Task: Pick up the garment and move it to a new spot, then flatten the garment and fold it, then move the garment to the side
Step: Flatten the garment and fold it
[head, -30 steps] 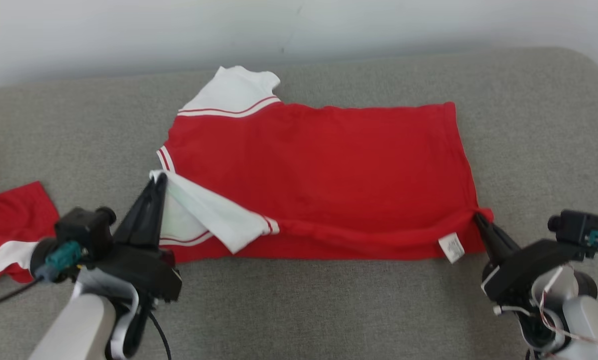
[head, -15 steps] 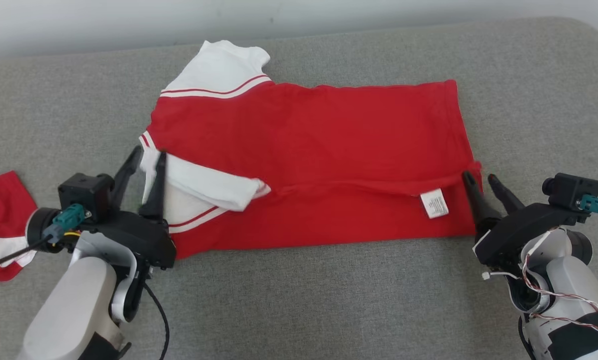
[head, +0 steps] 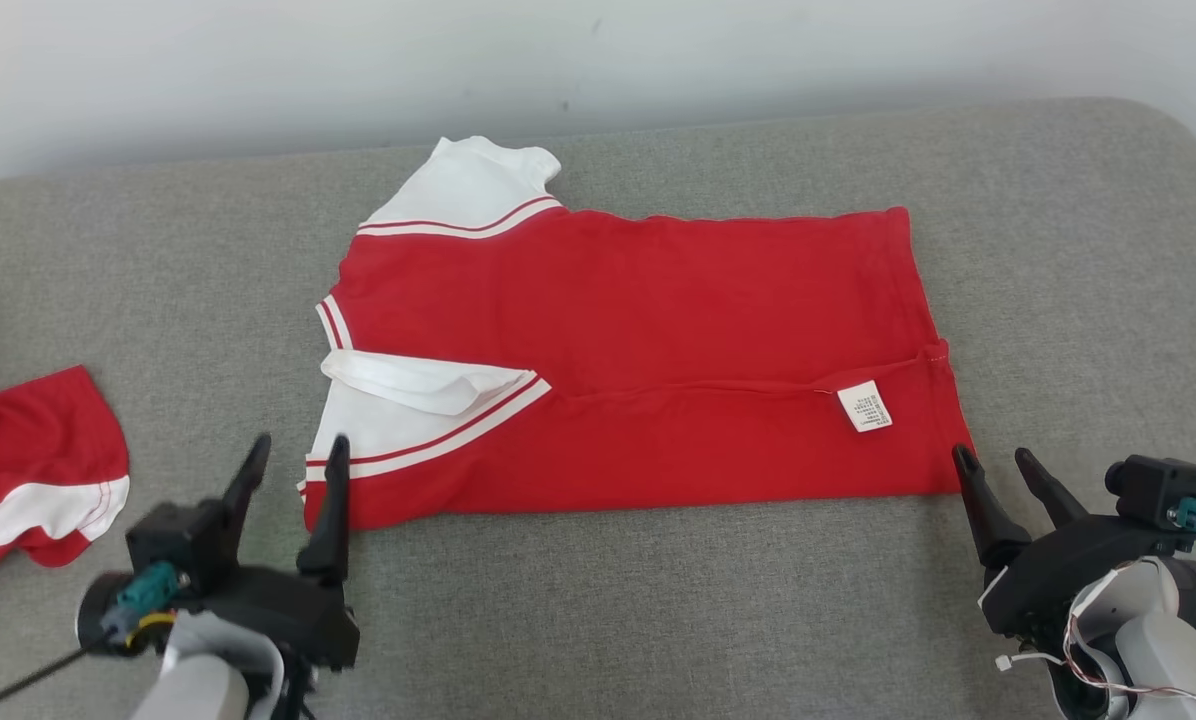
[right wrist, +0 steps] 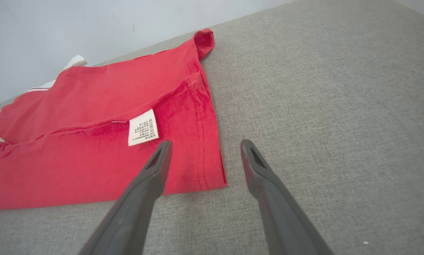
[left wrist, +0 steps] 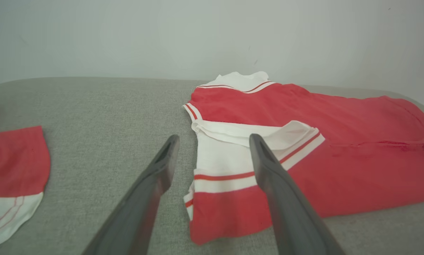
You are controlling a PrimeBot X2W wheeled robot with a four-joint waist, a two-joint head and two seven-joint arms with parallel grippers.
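Red-and-white T-shirt (head: 638, 330), 1 of 2 garments, lies folded mid-bench (head: 598, 620), 1 white label (head: 864, 406) showing; 2nd red garment (head: 28, 450) at far left. 2 grippers, left gripper (head: 300, 442) & right gripper (head: 990, 454), sit by its near corners, jaws apart on both.

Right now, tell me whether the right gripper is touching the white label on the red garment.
Apart. The head view shows a stretch of the red garment between the open right gripper and the label.
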